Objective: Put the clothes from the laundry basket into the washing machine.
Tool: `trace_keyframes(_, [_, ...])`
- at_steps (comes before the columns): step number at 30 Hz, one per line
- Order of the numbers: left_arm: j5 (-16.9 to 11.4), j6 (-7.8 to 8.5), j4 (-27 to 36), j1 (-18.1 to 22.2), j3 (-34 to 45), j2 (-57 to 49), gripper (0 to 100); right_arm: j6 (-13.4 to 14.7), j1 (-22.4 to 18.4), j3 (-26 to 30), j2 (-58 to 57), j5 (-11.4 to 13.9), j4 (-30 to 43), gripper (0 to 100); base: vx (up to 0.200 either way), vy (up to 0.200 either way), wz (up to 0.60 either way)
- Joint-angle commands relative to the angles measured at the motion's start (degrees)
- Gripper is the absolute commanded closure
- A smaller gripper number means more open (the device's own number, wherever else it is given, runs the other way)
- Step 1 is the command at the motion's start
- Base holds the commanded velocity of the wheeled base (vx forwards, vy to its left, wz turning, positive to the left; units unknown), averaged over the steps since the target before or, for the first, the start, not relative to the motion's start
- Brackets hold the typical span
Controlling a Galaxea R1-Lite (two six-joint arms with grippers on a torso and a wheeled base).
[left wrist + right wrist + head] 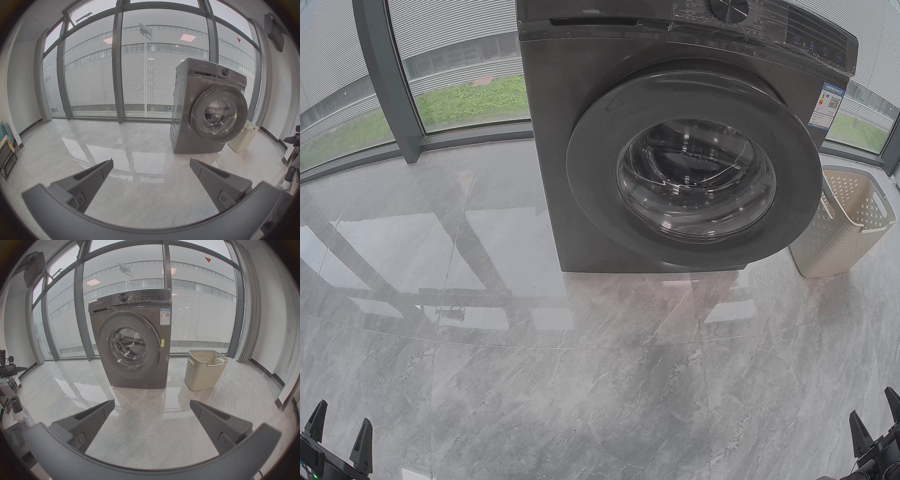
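A grey front-loading washing machine (681,144) stands ahead on the floor, its round glass door (695,178) ajar. The same washing machine (209,107) (134,343) appears in both wrist views. A cream perforated laundry basket (847,219) (204,368) (243,136) stands right of the machine; no clothes show inside it from here. My left gripper (339,431) (151,167) hangs low at the near left, open and holding nothing. My right gripper (874,412) (152,407) is at the near right, open as well. Both are far short of the machine and basket.
Glossy grey tiled floor (550,375) spreads between me and the machine. Tall windows with dark frames (387,75) run behind it. My other arm shows at the side of each wrist view.
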Motion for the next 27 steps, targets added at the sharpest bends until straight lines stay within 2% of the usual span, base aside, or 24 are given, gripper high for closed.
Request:
trace_keyframes(1, [-0.1,0.14,0.1,0.3,1.0,-1.7,0,0.0,0.0,0.4,-0.9,0.0,0.0,0,0.0,0.0,0.0])
trace_keyframes(3, [-0.4,0.93,1.0,0.1,1.0,-1.8,0,0.0,0.0,0.4,-0.9,0.0,-0.1,0,0.0,0.0,0.0])
trace_keyframes(17, [-0.4,0.85,1.0,-0.1,1.0,-1.8,0,0.0,0.0,0.4,-0.9,0.0,0.0,0,0.0,0.0,0.0])
trace_keyframes(27, [-0.8,1.02,1.0,-0.1,1.0,-1.8,0,0.0,0.0,0.4,-0.9,0.0,0.0,0,0.0,-0.2,0.0])
